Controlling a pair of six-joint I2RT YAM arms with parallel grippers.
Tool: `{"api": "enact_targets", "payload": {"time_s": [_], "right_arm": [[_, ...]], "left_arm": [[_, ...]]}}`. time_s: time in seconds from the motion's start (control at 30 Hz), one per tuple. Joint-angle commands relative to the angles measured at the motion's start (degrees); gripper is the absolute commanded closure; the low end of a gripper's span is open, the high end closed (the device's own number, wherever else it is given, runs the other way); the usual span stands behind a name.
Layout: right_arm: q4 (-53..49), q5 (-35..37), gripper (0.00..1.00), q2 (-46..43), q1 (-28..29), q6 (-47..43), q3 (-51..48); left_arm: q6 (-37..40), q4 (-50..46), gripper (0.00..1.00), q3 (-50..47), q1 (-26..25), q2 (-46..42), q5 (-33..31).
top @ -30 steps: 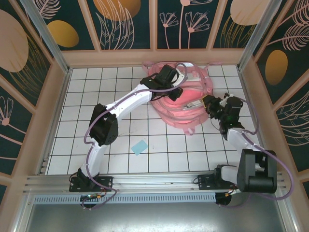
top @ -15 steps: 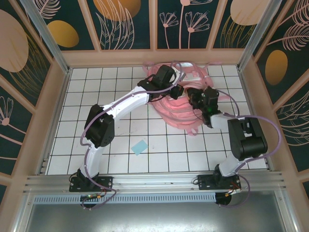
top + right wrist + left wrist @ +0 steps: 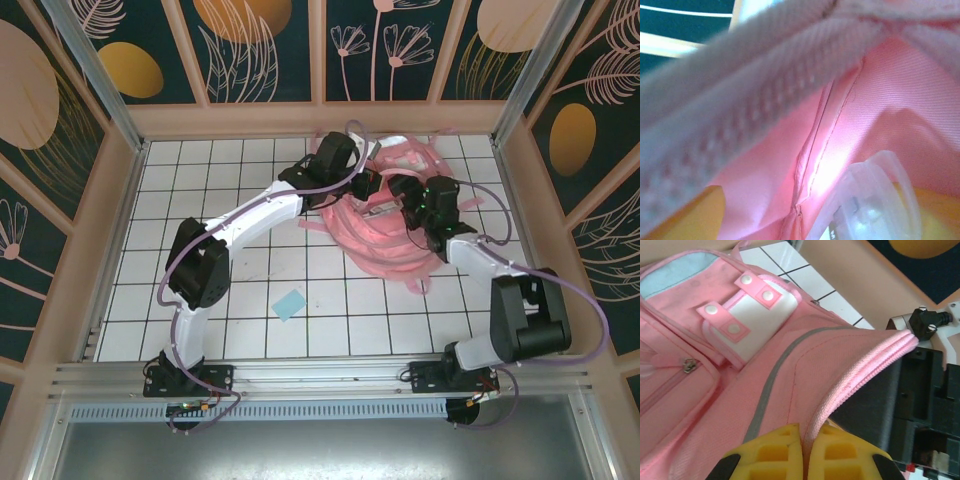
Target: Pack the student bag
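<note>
White gridded floor (image 3: 350, 320), teal floral wall panels (image 3: 265, 60), pale wooden frame (image 3: 320, 115), even light

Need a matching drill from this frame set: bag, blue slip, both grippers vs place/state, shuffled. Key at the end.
Things:
1. bag
2. blue slip
3. left gripper
4. right gripper

Place/state:
A. flat, alone, nearer the arm bases
B. jaws shut on the pink zip edge
C. pink, biggest thing, far middle
D. jaws apart, pink lining ahead

Pairs: 1-C, 2-A, 3-B, 4-D
</note>
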Motion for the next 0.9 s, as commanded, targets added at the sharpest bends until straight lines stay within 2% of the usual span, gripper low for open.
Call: {"api": "enact_targets", "payload": {"time_s": [0.0,0.1,0.23,0.33,0.4,0.57,0.7,0.87], "right_arm": [[-13.9,2.0,0.13,-6.5,-4.6,-12.4,2.8],[-20.4,2.2,0.1,-9.9,-6.8,-16.7,2.9],[-23.7,0.0,0.12,-11.7,-8.6,-20.4,3.8],[-25.6,-2.3,0.15,-8.0,-8.6,-22.6,6.5],[-25.7,-6.5,0.18,-4.0,-8.4,-23.0,8.3],[-21.7,-10.6,0.19,0.4,-6.4,-22.5,9.9],[-21.4,-20.4,0.22,7.2,-6.2,-23.5,14.3],[-26.0,-16.4,0.22,6.5,-5.9,-26.8,16.8]], "left_arm": [[-3.0,6.4,1.0,-1.1,4.4,-3.0,-3.5],[-3.3,6.9,1.0,-1.1,4.4,-2.7,-3.2],[-4.4,7.7,1.0,-0.8,4.4,-2.0,-1.4],[-4.7,7.9,1.0,-0.4,4.4,-1.6,-0.7],[-4.6,7.8,1.0,-0.4,4.4,-1.3,-1.0],[-3.6,7.2,1.0,-0.5,4.4,-0.3,-4.3],[-2.6,5.7,1.0,0.6,4.4,2.4,-8.1],[-2.0,4.5,1.0,1.1,4.7,5.5,-12.2]]}}
